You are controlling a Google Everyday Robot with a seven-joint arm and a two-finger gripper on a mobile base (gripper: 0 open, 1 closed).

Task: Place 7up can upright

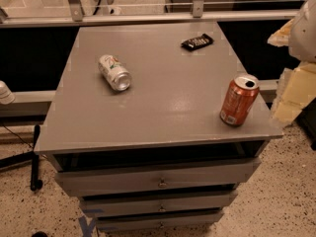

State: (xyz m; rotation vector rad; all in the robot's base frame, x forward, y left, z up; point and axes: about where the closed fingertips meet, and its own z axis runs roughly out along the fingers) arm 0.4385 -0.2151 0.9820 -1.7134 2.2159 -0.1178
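A 7up can (114, 72) lies on its side on the left of a grey tabletop (148, 117), well apart from an orange-red can (239, 100) standing near the front right corner. The pale gripper (295, 90) sits past the tabletop's right edge, near the orange-red can; it is open.
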